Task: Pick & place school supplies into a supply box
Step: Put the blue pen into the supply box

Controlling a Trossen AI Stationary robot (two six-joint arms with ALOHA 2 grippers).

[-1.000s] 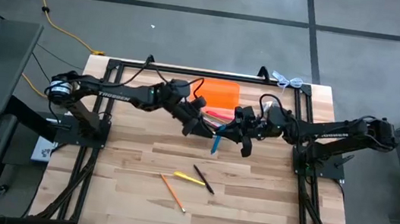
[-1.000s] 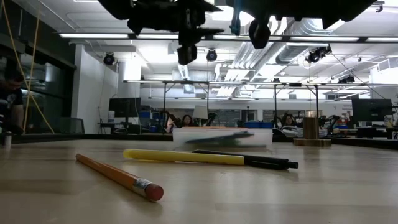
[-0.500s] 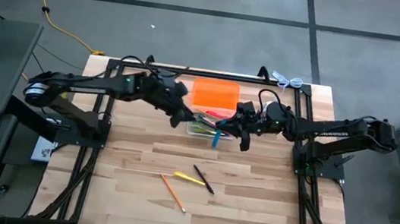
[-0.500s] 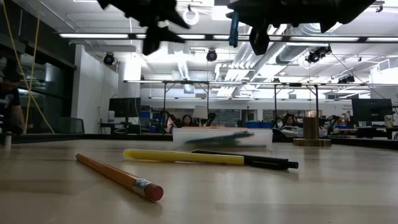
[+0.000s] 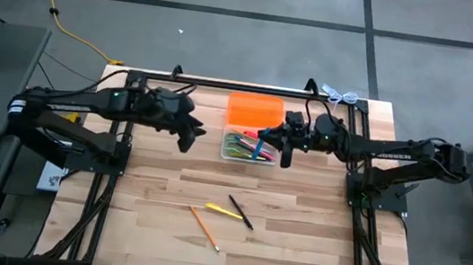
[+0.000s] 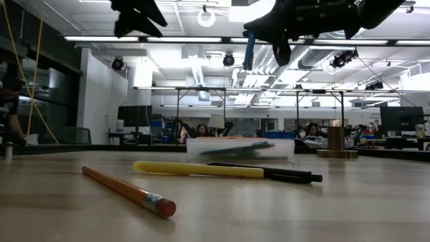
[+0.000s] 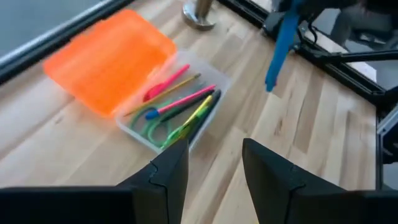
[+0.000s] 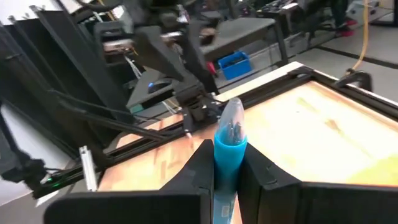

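Over the last second the left gripper (image 5: 188, 136) has pulled away from the clear supply box (image 5: 247, 146) toward its own side of the table, fingers (image 7: 169, 171) parted and empty, so its part of this delivery looks finished. The right gripper (image 5: 286, 148) has meanwhile drifted to the box's edge, jaws clamped on a blue pen (image 6: 249, 52) held high above the box; a release seems next. A yellow pen (image 5: 224, 210), black pen (image 5: 240, 212) and orange pencil (image 5: 204, 227) lie close together on the table (image 5: 296, 239).
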